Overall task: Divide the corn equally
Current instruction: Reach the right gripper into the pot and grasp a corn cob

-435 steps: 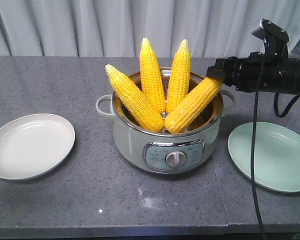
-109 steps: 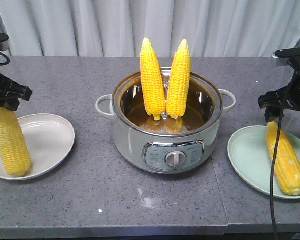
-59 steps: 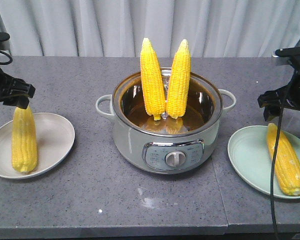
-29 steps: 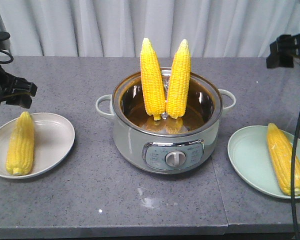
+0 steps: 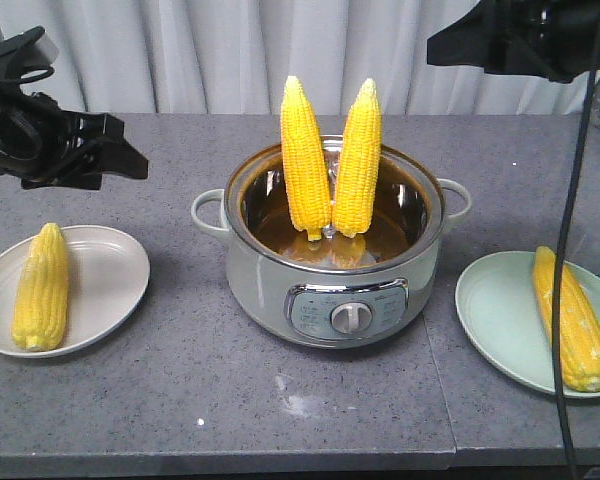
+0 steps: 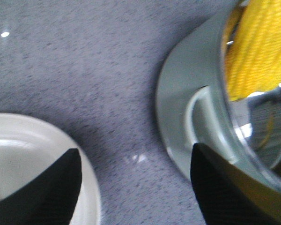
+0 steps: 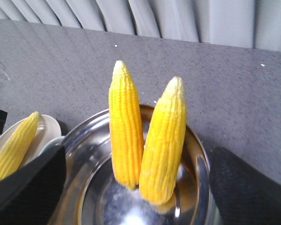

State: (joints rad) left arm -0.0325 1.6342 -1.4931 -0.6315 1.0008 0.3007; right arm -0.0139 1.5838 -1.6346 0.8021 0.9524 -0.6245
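Grey speckled table (image 5: 180,400), filling most of the frame. Electric pot (image 5: 265,285), centre: two corn cobs (image 5: 305,165) stand upright inside, tips up, side by side, probably owed one to each plate. White plate (image 5: 105,275), lower left: a cob (image 5: 40,285) laid flat. Green plate (image 5: 500,310), lower right: a second cob (image 5: 572,320) laid flat. Left gripper (image 6: 133,154), upper left, and right gripper (image 7: 138,157), upper right: both spread wide, empty, raised; nothing blocks the pot.

Front camera faces the whole table (image 5: 180,400) — the left wrist camera looks down close, the right looks slantwise across, sharing the pot (image 5: 260,285).
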